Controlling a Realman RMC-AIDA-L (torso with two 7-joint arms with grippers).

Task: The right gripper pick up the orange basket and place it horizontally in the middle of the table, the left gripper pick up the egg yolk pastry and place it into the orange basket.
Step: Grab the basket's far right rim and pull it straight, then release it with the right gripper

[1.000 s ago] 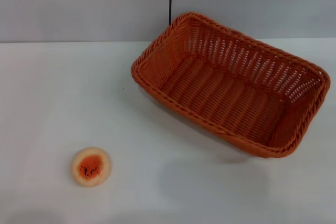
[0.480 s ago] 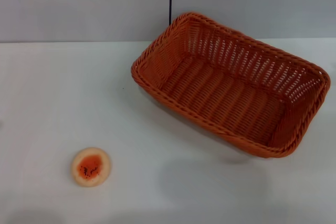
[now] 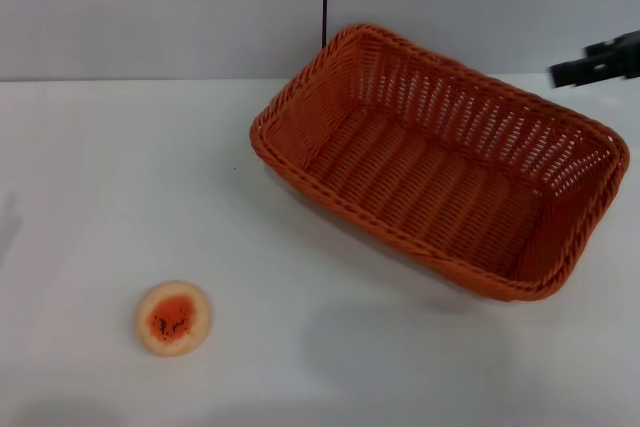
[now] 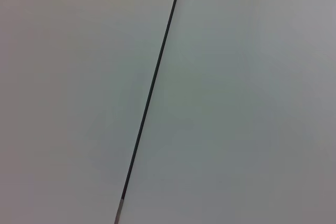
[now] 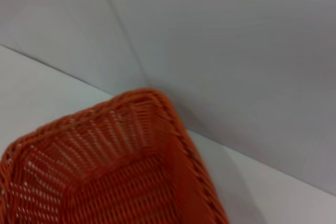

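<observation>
Woven rectangular orange basket [image 3: 440, 162] sits angled; round egg yolk pastry [image 3: 173, 318] well apart.

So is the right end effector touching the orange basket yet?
Apart. In the head view, the right end effector is only just entering at the far right edge, with white table and wall visible between it and the orange basket rim.

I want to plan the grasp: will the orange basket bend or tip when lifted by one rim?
The orange basket is openwork weave and empty, so probably light. Its braided rim suggests it holds shape, perhaps flexing slightly. It is long, so a one-sided grip will likely tilt it.
</observation>
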